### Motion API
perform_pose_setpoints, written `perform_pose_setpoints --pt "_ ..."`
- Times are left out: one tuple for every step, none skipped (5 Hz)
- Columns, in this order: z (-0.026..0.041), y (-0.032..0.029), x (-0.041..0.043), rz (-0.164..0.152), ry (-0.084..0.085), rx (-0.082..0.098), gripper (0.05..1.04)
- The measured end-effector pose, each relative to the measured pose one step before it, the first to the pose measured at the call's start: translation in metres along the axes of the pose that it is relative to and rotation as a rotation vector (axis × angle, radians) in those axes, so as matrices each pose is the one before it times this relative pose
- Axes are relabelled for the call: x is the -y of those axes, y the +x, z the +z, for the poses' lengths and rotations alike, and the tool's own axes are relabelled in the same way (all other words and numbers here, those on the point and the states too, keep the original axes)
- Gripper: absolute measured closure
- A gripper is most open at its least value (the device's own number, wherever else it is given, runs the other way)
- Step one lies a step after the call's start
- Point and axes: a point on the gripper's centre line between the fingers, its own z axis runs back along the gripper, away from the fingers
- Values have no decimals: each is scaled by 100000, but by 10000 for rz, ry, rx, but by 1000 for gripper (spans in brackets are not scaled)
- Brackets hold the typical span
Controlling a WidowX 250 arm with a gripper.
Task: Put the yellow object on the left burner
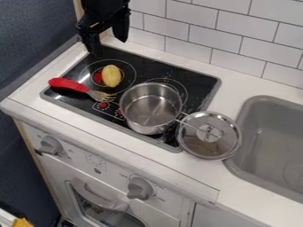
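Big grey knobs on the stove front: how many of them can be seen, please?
2. One knob is on the left of the front panel; the other knob is on its right.

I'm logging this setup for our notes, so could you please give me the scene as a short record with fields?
goal object: yellow object, on the left burner
gripper: open, above the stove's back left corner, holding nothing
pot: uncovered, partly over the right burner
lid: beside the pot, across the stove's edge and the counter
utensil: red-handled, on the stove, prongs toward the pot
sink: at the right
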Motion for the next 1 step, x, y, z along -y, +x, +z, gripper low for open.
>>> perform_pose_setpoints --pt "56 13 10 2 -13 8 83"
